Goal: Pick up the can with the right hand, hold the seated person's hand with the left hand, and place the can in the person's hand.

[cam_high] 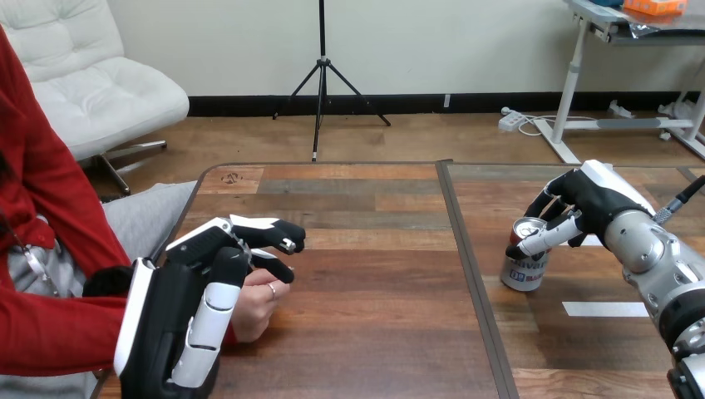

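Standing at right on the table (374, 332), one can (524, 274), right hand (594, 199) clasping its top; left hand (179, 307) over one person's hand (258, 303), grip unclear.

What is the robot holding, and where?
Right robot hand grips the can by its top. Left robot hand covers the person's hand; hold cannot be told.

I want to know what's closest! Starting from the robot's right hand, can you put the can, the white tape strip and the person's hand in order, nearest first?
1. The can, in the fingers of the right hand, on the table's right side.
2. The white tape strip, flat on the table nearby.
3. The person's hand, far across at the left.
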Tool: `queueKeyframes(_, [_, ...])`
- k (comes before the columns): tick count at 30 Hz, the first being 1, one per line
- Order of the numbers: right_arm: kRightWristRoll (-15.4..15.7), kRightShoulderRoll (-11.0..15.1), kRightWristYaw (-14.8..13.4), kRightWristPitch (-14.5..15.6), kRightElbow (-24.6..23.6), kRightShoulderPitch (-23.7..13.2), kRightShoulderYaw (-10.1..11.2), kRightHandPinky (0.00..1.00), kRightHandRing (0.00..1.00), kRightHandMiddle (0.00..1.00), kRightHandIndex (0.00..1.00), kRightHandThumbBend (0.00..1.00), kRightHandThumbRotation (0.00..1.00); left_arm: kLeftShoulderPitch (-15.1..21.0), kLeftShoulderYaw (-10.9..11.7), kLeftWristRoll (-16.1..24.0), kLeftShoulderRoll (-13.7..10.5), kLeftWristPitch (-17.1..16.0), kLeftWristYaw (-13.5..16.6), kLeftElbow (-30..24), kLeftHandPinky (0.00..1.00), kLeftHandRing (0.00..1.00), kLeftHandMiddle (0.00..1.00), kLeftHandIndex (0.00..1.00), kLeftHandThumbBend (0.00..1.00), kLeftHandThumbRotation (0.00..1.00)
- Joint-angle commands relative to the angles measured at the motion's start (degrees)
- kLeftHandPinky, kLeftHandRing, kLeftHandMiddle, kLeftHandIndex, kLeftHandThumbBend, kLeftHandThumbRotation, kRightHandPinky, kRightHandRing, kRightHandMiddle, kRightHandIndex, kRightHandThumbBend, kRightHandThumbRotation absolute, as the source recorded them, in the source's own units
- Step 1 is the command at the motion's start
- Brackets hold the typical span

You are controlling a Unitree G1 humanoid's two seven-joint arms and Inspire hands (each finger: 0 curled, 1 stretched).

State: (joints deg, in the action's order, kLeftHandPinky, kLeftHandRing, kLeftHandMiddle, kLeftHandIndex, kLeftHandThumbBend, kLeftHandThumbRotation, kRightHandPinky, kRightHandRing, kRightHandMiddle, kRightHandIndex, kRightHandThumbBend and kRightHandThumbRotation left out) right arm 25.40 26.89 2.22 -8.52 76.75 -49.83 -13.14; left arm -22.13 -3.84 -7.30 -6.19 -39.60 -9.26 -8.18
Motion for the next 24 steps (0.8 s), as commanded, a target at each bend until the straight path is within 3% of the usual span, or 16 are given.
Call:
queueKeyframes(1, [-1.0, 1.0, -1.5, -2.2, -2.8, -3.3, 1.1, 0.42, 0.46, 0.49, 0.46, 0.83, 0.00, 4.1, 1.7, 1.5, 0.6, -1.1, 0.8, 0.3, 0.43, 0.59, 0.60, 0.49, 0.59, 0.85])
queueKeyframes(14, [-2.1, 1.9, -0.3, -3.2, -3.6, -4.8, 1.7, 0.38, 0.44, 0.47, 0.47, 0.81, 0.00, 6.0, 4.8, 7.2, -0.6, -0.6, 2.7, 0.5, 0.42, 0.59, 0.60, 0.50, 0.53, 0.70])
queueKeyframes(24, [-2.8, 2.5, 0.7, -3.7, -4.5, -5.3, 2.5, 0.34, 0.40, 0.45, 0.46, 0.80, 0.00, 7.6, 7.7, 13.4, -2.5, 0.6, 4.6, 0.3, 0.48, 0.63, 0.63, 0.54, 0.56, 0.57])
